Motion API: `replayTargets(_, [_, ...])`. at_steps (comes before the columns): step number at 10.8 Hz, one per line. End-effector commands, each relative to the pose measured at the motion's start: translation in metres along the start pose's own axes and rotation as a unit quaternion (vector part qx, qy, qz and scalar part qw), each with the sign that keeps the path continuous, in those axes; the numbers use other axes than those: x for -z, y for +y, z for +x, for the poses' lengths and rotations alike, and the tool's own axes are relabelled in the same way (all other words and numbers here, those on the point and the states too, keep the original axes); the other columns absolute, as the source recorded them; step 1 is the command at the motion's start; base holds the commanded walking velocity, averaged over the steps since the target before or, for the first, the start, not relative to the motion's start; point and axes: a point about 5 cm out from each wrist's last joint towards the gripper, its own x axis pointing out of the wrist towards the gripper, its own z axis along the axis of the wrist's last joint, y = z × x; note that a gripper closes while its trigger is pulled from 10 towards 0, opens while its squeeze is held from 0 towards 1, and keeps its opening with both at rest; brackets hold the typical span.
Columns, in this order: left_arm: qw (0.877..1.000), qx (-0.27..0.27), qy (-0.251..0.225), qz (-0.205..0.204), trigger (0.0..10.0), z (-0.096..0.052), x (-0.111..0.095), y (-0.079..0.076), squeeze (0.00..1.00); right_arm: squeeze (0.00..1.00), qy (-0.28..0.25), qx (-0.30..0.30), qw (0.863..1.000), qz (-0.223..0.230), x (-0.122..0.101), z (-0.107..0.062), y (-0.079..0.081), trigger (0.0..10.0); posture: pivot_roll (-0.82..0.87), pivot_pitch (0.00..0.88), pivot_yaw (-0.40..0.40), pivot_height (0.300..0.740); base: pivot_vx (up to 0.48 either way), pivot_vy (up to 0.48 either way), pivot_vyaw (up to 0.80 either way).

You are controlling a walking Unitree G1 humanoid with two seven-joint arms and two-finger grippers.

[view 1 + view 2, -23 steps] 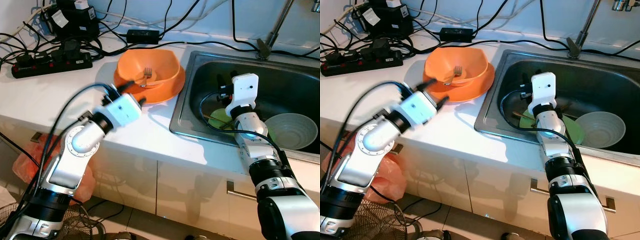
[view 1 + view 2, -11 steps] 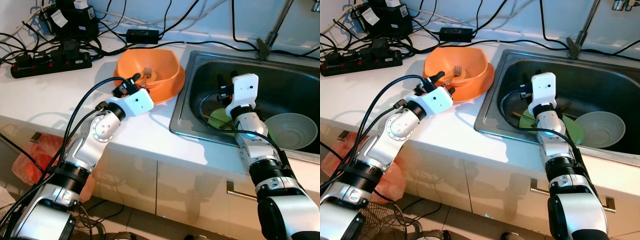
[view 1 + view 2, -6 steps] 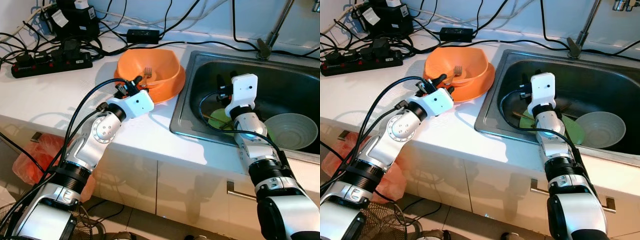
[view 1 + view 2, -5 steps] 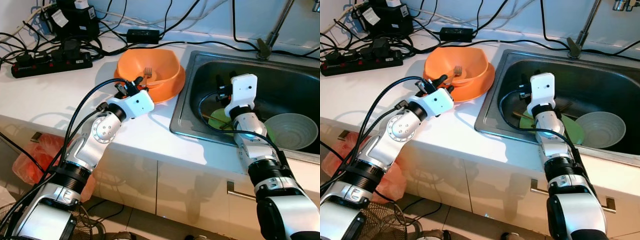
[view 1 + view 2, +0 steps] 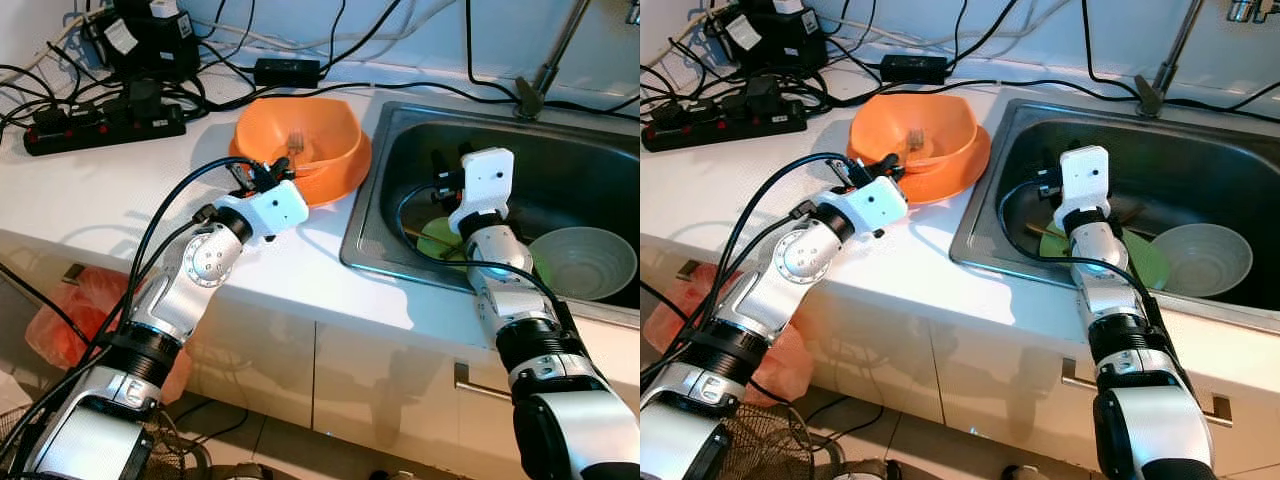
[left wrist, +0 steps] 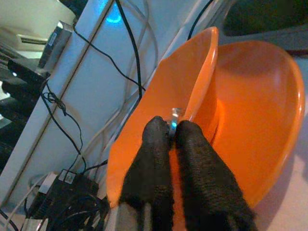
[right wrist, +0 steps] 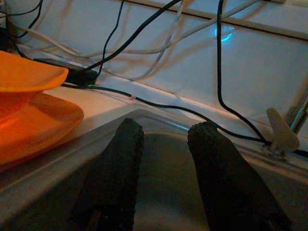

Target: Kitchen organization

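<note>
The left gripper (image 6: 169,131) pinches a shiny metal fork (image 6: 176,114) in the smooth orange bowl (image 5: 325,135) at 11 o'clock on the table (image 5: 110,190). The right gripper (image 7: 166,132) hangs released over the steel sink (image 5: 560,160).

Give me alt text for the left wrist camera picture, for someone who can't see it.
The left hand, its two black fingers closed on a metal fork handle, sits at the rim of an orange bowl that stands on an orange plate. Black cables run along the white wall behind.
</note>
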Motion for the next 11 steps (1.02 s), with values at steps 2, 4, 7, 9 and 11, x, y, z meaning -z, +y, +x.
replayTargets(2, [1.0, 0.001, -0.001, 0.002, 0.0, 0.001, 0.0, 0.0, 0.0, 0.0, 0.008, 0.002, 1.0, -0.002, 0.003, -0.001, -0.002, 10.0, 0.11, 0.068, -0.008, 0.74, 0.0, 0.0, 0.0])
replayTargets(4, [1.0, -0.004, -0.01, 0.002, 0.0, 0.001, -0.002, 0.001, 0.0, 0.0, 0.01, 0.001, 1.0, -0.002, 0.004, -0.001, -0.001, 10.0, 0.11, 0.066, -0.008, 0.74, 0.0, 0.0, 0.0])
replayTargets(7, [0.998, -0.035, -0.054, 0.002, 0.0, 0.002, -0.017, 0.009, 0.0, 0.0, 0.01, 0.0, 1.0, -0.002, 0.004, 0.0, 0.0, 10.0, 0.11, 0.066, -0.008, 0.74, 0.0, 0.0, 0.0])
replayTargets(9, [0.989, -0.077, -0.127, 0.008, 0.0, 0.004, -0.047, 0.024, 0.0, 0.0, 0.01, -0.002, 1.0, -0.002, 0.004, 0.0, 0.0, 10.0, 0.11, 0.06, -0.01, 0.74, 0.0, 0.0, 0.0])
replayTargets(11, [0.977, -0.101, -0.186, -0.008, 10.0, 0.005, -0.076, 0.033, 0.0, 0.0, 0.009, -0.001, 1.0, -0.004, 0.003, 0.0, 0.0, 10.0, 0.11, 0.06, -0.012, 0.74, 0.0, 0.0, 0.0])
